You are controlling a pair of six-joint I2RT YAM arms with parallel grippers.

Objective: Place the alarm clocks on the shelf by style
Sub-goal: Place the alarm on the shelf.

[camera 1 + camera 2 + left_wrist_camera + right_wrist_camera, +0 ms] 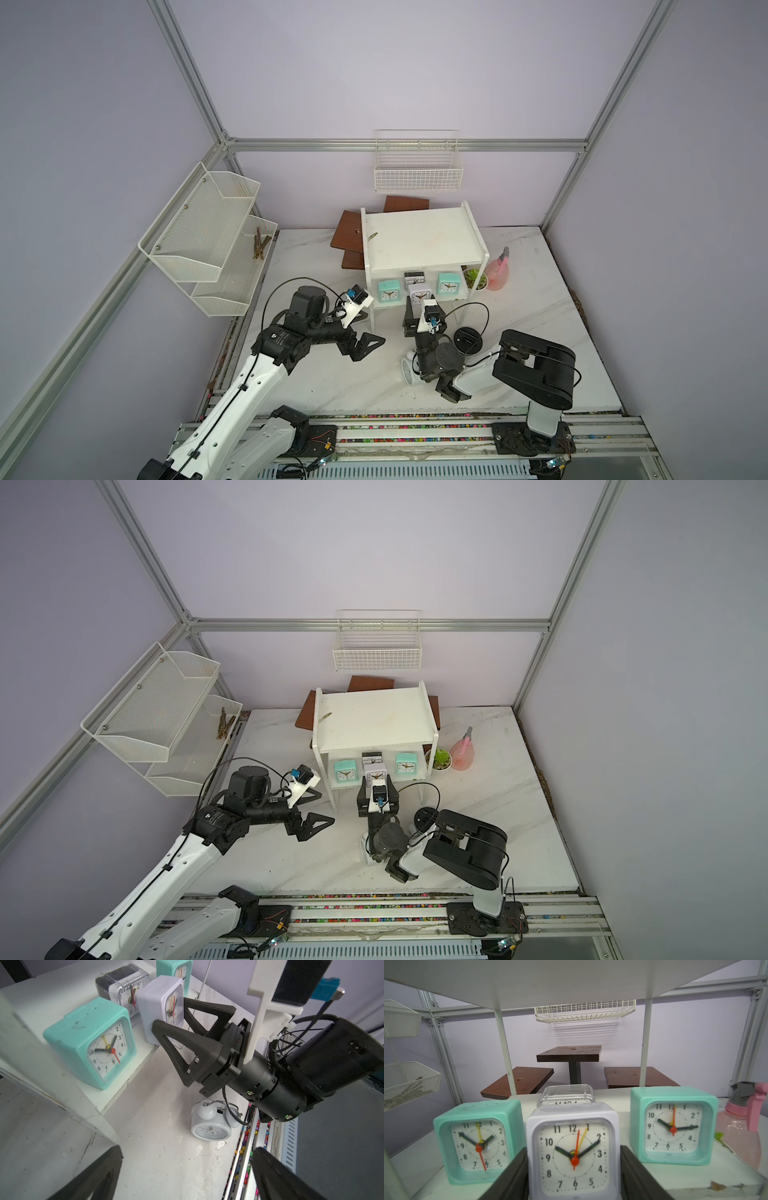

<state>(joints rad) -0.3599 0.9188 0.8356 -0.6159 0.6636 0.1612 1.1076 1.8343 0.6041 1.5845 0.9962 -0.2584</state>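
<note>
The white shelf (419,237) (374,721) holds two mint-green square clocks (477,1142) (672,1126) on its lower board. Between them, at the board's front edge, my right gripper (574,1167) (423,302) is shut on a whitish-grey square clock (574,1153) (160,1007). A clear-cased square clock (566,1095) stands behind it. One round white twin-bell clock (211,1126) (409,368) lies on the table under my right arm. Another (467,340) lies black back up beside it. My left gripper (374,329) (187,1172) hangs open and empty left of the shelf.
A potted plant (476,280) and a pink spray bottle (498,272) stand right of the shelf. Brown wooden boards (353,232) rise behind it. A white mesh rack (208,237) hangs on the left wall, a wire basket (417,174) on the back wall.
</note>
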